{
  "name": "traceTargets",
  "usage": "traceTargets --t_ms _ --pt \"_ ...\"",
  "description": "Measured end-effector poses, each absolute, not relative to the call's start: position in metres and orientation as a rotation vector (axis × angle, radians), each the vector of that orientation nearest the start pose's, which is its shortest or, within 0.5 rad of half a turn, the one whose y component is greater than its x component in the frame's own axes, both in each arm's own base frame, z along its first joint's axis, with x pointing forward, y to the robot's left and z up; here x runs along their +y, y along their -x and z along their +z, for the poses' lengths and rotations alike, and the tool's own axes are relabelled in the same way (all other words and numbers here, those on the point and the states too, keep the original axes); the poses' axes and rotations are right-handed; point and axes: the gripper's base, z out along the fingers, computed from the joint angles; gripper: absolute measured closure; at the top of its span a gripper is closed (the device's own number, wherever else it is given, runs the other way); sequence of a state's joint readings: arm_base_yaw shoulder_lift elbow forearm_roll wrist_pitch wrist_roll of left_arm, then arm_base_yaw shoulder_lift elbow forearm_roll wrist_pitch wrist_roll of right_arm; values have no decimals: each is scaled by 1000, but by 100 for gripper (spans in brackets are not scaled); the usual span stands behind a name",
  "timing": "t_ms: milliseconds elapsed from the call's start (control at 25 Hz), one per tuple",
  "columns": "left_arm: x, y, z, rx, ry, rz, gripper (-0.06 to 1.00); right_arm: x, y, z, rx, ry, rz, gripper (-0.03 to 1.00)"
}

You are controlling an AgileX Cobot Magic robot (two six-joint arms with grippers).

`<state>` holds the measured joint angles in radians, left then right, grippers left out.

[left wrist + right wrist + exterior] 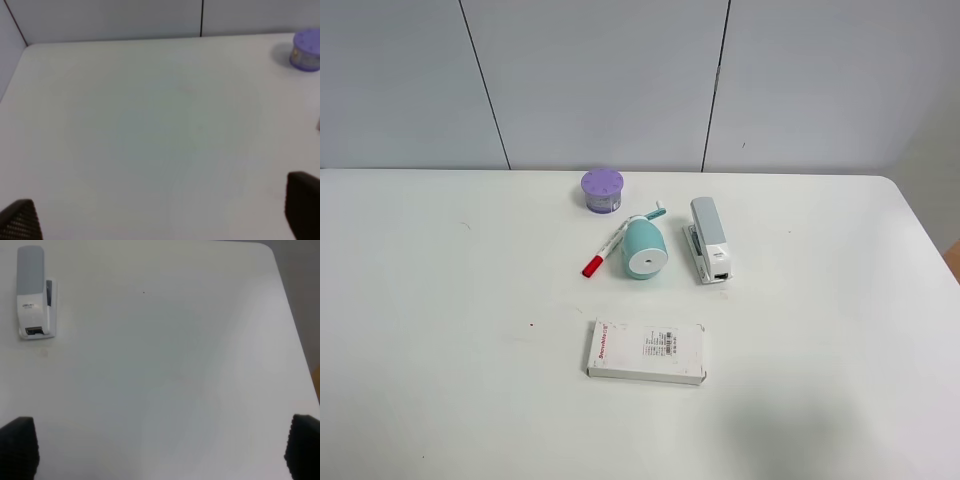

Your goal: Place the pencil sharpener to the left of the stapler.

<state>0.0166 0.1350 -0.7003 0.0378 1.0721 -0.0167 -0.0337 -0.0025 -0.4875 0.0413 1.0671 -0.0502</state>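
- A white counter (pixel 440 330) seen from above carries five small things near its middle.
- The teal pencil sharpener (pixel 644 247) lies on its side, white face toward the camera, just left of the grey-white stapler (pixel 708 239), with a narrow gap between them.
- A red-capped pen (pixel 606 249) rests against the sharpener's left side; a purple round container (pixel 602 190) sits behind, and a flat white box (pixel 647 351) lies in front.
- The left gripper (pixel 160 220) is spread wide over bare counter, holding nothing, sharpener out of its view.
- The right gripper (pixel 162 447) is also wide and empty, well apart from the stapler.
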Motion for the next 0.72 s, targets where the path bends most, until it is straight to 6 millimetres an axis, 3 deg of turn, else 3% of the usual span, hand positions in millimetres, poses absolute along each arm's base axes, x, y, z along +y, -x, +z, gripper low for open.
traceTargets --t_ms 200,720 --pt "2 22 312 1920 36 41 -4 3 4 273 2060 19 -2 -2" --pt "3 7 281 2016 35 40 -4 3 4 273 2060 19 -2 -2"
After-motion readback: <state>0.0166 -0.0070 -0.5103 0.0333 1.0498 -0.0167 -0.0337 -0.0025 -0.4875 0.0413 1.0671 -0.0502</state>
